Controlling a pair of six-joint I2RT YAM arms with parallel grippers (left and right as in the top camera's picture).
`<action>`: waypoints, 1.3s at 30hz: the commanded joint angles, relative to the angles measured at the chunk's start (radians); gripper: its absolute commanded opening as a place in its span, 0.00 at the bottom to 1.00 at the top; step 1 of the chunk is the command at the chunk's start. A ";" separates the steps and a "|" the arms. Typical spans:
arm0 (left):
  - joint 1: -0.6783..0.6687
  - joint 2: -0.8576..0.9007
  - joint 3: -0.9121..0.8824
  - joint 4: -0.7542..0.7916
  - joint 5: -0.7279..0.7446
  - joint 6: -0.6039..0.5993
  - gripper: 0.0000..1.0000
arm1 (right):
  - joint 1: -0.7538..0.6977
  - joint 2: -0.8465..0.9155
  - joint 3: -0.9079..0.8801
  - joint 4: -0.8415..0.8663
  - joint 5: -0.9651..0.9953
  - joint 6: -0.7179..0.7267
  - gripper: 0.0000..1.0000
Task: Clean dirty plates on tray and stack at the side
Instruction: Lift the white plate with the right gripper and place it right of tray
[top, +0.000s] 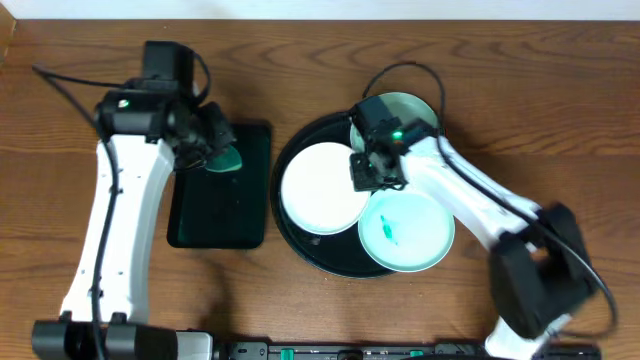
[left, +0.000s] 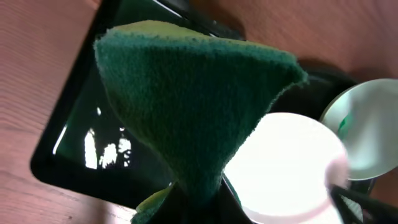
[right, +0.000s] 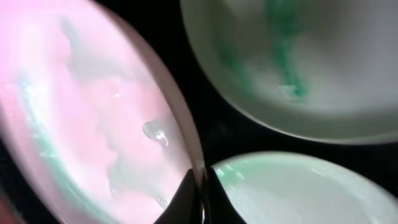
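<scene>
Two mint plates (top: 322, 187) on black tray (top: 298, 248), white plate held above it, left gripper (top: 213, 150) clamping green sponge (left: 193, 99), right gripper (right: 200, 186) closed

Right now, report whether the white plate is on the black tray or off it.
Off it. The white plate is held by the right gripper above the black tray.

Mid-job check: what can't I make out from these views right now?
Rear mint plate: overhead, the right arm covers its near part.
Left gripper: left wrist view, the green sponge hides its fingers.
White plate's surface: glare washes it out in the left wrist view.
</scene>
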 joint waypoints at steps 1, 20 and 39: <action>0.005 -0.012 0.018 -0.003 -0.006 0.025 0.07 | 0.026 -0.113 0.009 -0.027 0.183 -0.066 0.01; 0.005 0.006 0.012 -0.002 -0.006 0.024 0.07 | 0.502 -0.214 0.009 0.014 1.239 -0.122 0.01; 0.005 0.011 0.012 -0.003 -0.006 0.024 0.07 | 0.475 -0.214 0.008 -0.060 0.969 0.002 0.01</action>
